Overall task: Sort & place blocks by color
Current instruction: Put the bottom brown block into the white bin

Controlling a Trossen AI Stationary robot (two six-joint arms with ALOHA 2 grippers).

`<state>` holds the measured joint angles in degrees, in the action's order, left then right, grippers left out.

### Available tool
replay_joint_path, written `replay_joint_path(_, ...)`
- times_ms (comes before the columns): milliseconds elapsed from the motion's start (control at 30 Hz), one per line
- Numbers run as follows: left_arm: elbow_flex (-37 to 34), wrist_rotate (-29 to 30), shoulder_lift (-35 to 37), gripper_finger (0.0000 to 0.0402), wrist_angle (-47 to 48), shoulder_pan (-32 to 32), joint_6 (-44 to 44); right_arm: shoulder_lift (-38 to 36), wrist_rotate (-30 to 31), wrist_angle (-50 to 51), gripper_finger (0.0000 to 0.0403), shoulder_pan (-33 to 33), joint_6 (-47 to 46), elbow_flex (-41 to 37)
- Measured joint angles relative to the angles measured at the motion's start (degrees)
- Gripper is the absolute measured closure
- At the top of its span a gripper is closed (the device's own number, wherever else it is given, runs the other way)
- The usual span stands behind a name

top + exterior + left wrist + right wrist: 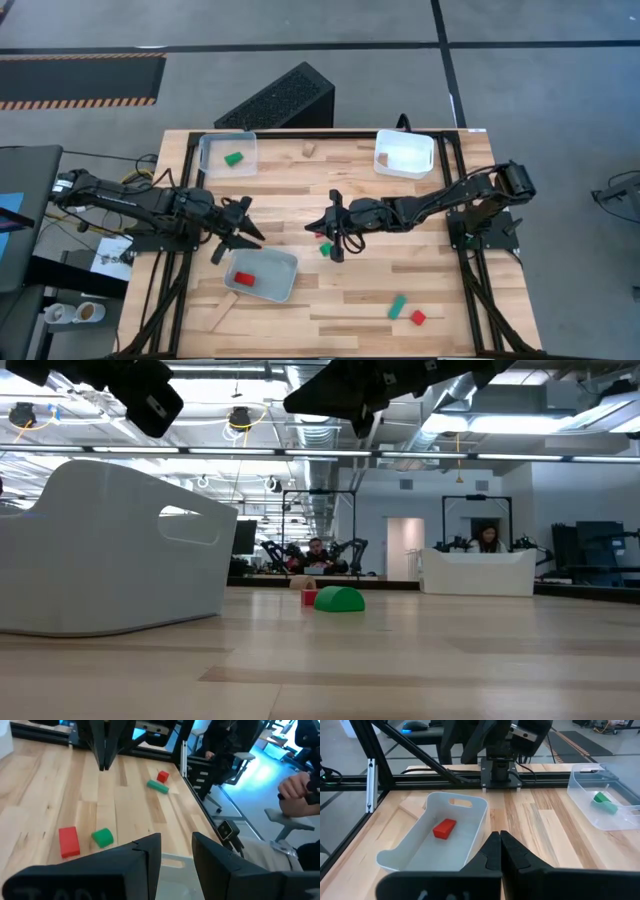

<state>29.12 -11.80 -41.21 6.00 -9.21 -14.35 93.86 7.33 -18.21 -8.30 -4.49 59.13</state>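
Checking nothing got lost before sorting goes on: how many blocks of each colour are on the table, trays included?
Red blocks: 3
Green blocks: 3
Plain wood blocks: 3
Total: 9

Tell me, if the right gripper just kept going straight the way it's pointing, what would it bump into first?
Probably the left arm. The right gripper, fingers shut, points across the table at that arm, with only bare wood between in its wrist view. It hangs above the table.
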Motion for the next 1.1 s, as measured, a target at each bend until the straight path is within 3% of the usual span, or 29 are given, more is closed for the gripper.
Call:
replay_joint_path(800, 0.01, -0.99, 0.13, 0.0307, 2.76, 0.03, 0.64, -0.01, 0.04, -0.04, 0.0394, 3.05, 0.47, 0.00)
replay_joint_path(867, 1.72, -1.59, 0.08, 0.0309, 6.22, -0.38, 2.56, -0.29, 0.02, 0.37, 0.0394, 3.02, 0.44, 0.00)
replay_joint_path(1000, 8.13, 4.91, -0.05, 0.0331, 15.96, -2.94, 7.89, -0.50, 0.07, 0.54, 0.0394, 1.98, 0.42, 0.02)
replay_joint_path(1100, 11.08, 6.18, -0.18, 0.0353, 19.07, -4.51, 10.04, -0.50, 0.07, 0.42, 0.0394, 0.48, 0.42, 0.02)
